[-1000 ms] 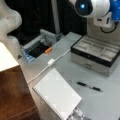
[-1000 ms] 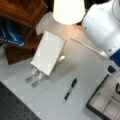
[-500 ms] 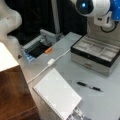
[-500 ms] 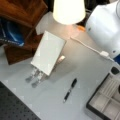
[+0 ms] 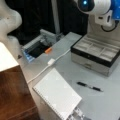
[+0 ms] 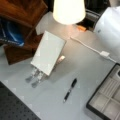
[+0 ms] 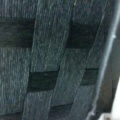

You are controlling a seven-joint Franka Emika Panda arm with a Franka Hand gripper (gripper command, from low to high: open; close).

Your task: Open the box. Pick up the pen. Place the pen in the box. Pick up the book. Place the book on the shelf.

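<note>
In a front view the box (image 5: 96, 56) stands open at about 2 o'clock on the grey table (image 5: 105, 100), its pale compartments bare and its silver-grey side facing the camera; the arm (image 5: 100, 8) hangs above it at the top edge, and the gripper itself is out of sight, so whether its pincer is spread or closed cannot be told. The pen (image 5: 89, 86) lies flat on the table at 4 o'clock, just below the box and apart from it. The book (image 5: 57, 97) lies at 6 o'clock, with the shelf (image 5: 13, 97) at 8 o'clock beside it. A white cable (image 5: 50, 63) runs across the middle toward the shelf. In a front view the shelf (image 6: 20, 17) fills 10 o'clock, the book (image 6: 48, 52) leans near centre, the pen (image 6: 70, 89) lies at 6 o'clock, and a corner of the box (image 6: 107, 97) shows at 4 o'clock under the arm (image 6: 110, 27). The wrist view shows only dark woven fabric (image 7: 47, 60), no fingers
</note>
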